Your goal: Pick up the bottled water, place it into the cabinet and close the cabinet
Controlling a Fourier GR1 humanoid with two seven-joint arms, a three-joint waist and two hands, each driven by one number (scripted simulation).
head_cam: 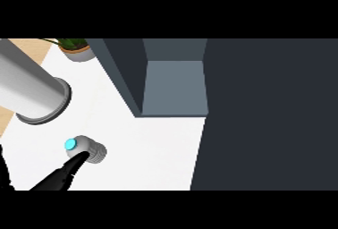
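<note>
We see the bottle [84,149] near the counter's [158,152] left edge; one finger of the hand [63,175] touches it, grip undeterminable. We should wrap its body before lifting toward the open cabinet [173,87].

Left hand [65,173] low, fingers seemingly straight

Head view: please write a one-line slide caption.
Black left hand touches the grey water bottle with a blue cap on the white counter, near the open dark cabinet.

Robot hand [66,172] touching bottled water [86,149]
</note>
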